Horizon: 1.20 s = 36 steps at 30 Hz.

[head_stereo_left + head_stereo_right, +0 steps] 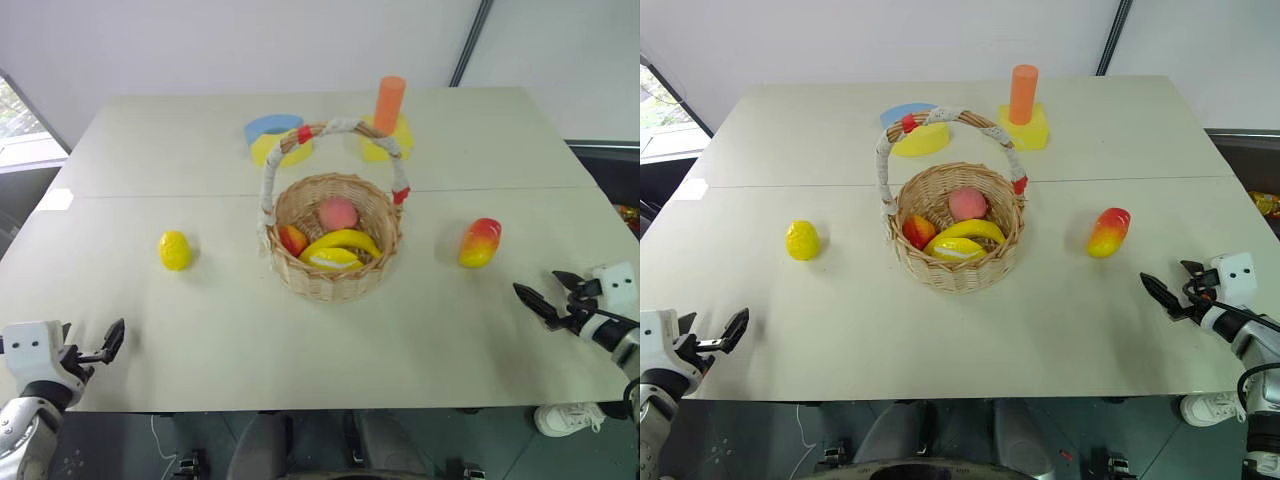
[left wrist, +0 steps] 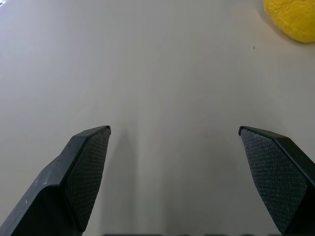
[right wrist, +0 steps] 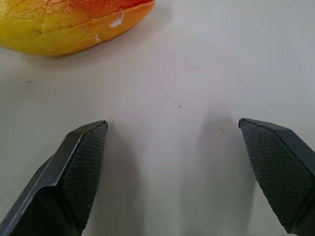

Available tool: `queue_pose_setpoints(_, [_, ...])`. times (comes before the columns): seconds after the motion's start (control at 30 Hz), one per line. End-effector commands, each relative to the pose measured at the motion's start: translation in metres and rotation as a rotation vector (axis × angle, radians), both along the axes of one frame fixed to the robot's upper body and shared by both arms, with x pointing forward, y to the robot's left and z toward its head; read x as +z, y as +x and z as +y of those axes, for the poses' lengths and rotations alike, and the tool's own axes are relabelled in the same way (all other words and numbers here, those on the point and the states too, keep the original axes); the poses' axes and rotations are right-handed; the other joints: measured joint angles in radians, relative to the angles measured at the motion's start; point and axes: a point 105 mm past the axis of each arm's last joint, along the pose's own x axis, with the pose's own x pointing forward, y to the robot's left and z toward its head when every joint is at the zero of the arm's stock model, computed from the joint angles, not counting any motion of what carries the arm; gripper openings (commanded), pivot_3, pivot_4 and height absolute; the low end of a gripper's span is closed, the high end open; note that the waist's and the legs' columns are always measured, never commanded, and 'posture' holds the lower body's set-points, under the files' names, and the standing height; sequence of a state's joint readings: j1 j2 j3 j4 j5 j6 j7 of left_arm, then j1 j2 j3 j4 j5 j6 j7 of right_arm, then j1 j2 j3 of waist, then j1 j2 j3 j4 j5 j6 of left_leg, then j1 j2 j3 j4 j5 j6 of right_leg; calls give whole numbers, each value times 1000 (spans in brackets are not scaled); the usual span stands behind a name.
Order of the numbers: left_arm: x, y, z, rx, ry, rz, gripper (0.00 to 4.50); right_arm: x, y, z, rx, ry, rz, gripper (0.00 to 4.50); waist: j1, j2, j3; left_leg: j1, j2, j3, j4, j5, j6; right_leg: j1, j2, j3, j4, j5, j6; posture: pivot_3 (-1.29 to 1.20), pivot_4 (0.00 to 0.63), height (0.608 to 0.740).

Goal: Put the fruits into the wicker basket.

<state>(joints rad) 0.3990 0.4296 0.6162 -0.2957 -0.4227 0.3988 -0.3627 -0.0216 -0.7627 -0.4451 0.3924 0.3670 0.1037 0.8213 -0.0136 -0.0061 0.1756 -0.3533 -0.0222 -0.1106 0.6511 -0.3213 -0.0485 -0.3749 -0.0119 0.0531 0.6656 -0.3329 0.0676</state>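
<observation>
Wicker basket (image 1: pixel 335 240) sits mid-table (image 1: pixel 300 350), upright, arched handle (image 1: pixel 330 130) wrapped white with red bands spanning left-to-right over it. Already inside: a banana (image 1: pixel 342 243), a pinkish round fruit (image 1: pixel 338 212) toward the far side, and a small red-orange piece (image 1: pixel 293 239) against the left inner wall. Lemon (image 1: pixel 175 250) lies on the table left of the basket, well apart from it, not touched by anything. Mango (image 1: pixel 480 242) lies on the table right of the basket, also apart from it, red end pointing far, yellow end near. Left gripper (image 1: pixel 108 345) is at the near-left edge of the table, fingers spread wide, nothing between them; left wrist view shows bare tabletop between the pads (image 2: pixel 88 172) with the lemon's edge at a corner of the frame, well ahead of the tips. Right gripper (image 1: pixel 545 295) is at the near-right edge, fingers also spread wide and empty; right wrist view has the mango ahead of the pads (image 3: pixel 83 167), off to one side, not in contact. Far side of the table: blue and yellow ring blocks (image 1: pixel 275 138) behind the basket to the left, orange cylinder (image 1: pixel 389 105) standing upright in a yellow block (image 1: pixel 385 145) behind it to the right. Both loose fruits still outside the basket.
</observation>
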Motion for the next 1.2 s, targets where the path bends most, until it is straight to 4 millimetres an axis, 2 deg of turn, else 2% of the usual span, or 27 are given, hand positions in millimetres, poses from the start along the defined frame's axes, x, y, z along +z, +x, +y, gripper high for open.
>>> queue_pose_setpoints(0.03, [15,2,1,-4,44,-54,4481,11,3,5,21,-17,-36,4466,0,0,0,0,0,0,0,0,0,0,0,0,0,0,0,0,150,740])
queue_pose_setpoints(0.2, [15,4,2,3,22,-62,4481,15,5,8,25,-14,-46,4466,0,0,0,0,0,0,0,0,0,0,0,0,0,0,0,0,150,740])
queue_pose_setpoints(0.33, [17,9,-7,-36,14,-71,4481,22,7,11,26,-4,-67,4466,0,0,0,0,0,0,0,0,0,0,0,0,0,0,0,0,150,740])
queue_pose_setpoints(0.5, [28,15,-12,-47,8,-126,4481,29,11,19,37,8,-95,4466,1,0,0,0,0,0,0,0,0,0,0,0,0,0,0,0,150,740])
queue_pose_setpoints(0.6, [34,24,-17,-70,29,-138,4481,44,14,27,64,9,-135,4466,1,0,0,0,0,0,0,0,0,0,0,0,0,0,0,0,150,740])
queue_pose_setpoints(0.7, [44,34,-17,-89,41,-158,4481,69,14,46,143,36,-185,4466,2,0,0,-1,0,0,0,0,0,-1,0,0,0,0,0,0,150,740])
queue_pose_setpoints(0.8, [39,34,-12,-100,27,-126,4481,76,6,66,227,28,-211,4466,2,0,0,-1,0,-1,0,0,0,-1,0,-1,0,0,0,0,150,740])
queue_pose_setpoints(0.97, [26,19,-12,-117,22,-74,4481,66,-17,79,277,42,-189,4466,3,0,0,-2,0,0,0,0,0,-1,-1,-1,-1,0,0,0,150,740])
queue_pose_setpoints(1.03, [30,27,-11,-111,33,-85,4481,70,-21,85,326,36,-163,4466,7,0,0,-3,0,0,0,0,1,-2,-1,0,-1,0,0,0,150,740])
queue_pose_setpoints(1.13, [41,51,-18,-130,44,-118,4481,82,-5,80,324,43,-169,4466,5,1,1,-2,0,0,1,1,-2,-1,-1,-1,0,1,1,0,150,740])
queue_pose_setpoints(1.2, [50,57,-23,-141,56,-143,4481,88,-3,80,339,43,-164,4466,3,1,1,-1,0,0,1,7,-1,0,-1,-1,-1,5,2,0,150,740])
